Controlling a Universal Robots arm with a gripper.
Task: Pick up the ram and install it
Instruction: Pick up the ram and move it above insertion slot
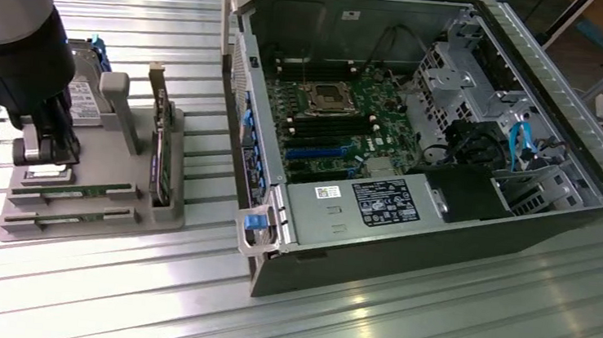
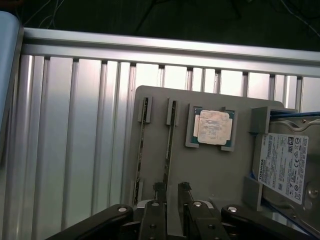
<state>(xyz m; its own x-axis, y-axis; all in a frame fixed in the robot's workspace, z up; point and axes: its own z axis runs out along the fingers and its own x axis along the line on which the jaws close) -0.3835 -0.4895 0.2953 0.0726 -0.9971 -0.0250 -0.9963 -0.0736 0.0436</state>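
Note:
Two green ram sticks stand on edge in slots of a grey holder tray [image 1: 89,228] at the exterior view's left: one ram stick [image 1: 70,190] nearer the tray's middle, the other [image 1: 65,215] by its front edge. My gripper [image 1: 49,159] hangs open over the tray with nothing held. In the wrist view the gripper [image 2: 172,189] has its fingertips [image 2: 160,188] on either side of the line of the inner ram stick [image 2: 170,145], above it and apart from it. The outer ram stick [image 2: 143,150] lies beside.
On the tray also sit a square silver processor chip [image 2: 212,127], a hard drive [image 2: 285,165] and an upright dark expansion card [image 1: 156,144]. An open computer case [image 1: 415,122] with its motherboard [image 1: 333,127] exposed lies at the exterior view's right on the ribbed metal table [image 1: 430,328].

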